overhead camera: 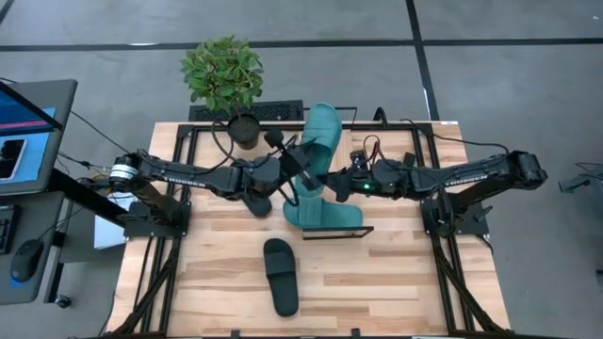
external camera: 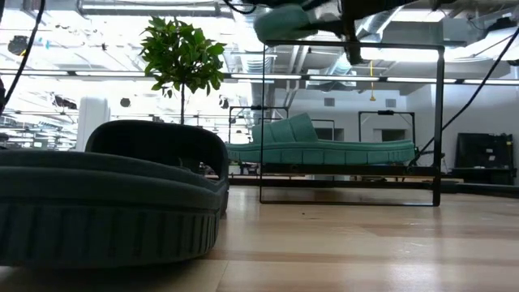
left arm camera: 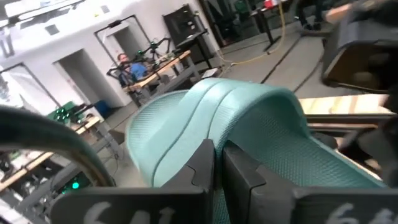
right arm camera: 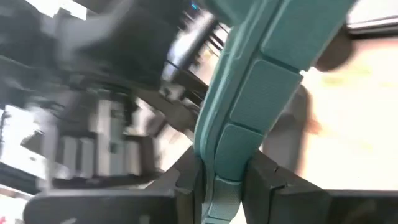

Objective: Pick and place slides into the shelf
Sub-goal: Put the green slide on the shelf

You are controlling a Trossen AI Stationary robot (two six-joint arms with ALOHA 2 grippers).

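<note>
Teal ribbed rubber slide [overhead camera: 320, 132] raised above black wire shelf [overhead camera: 356, 229], left gripper [overhead camera: 303, 162] and right gripper [right arm camera: 221, 180] both clamped on it, second teal slide [overhead camera: 325, 214] on shelf

We are looking across a grey concrete floor [overhead camera: 490, 24] crossed by dark lines, with a potted plant [overhead camera: 224, 73] standing at the table's far edge. Ceiling lights [external camera: 97, 36] are glowing brightly, and a desk with a monitor [overhead camera: 24, 118] is sitting beside us.
</note>
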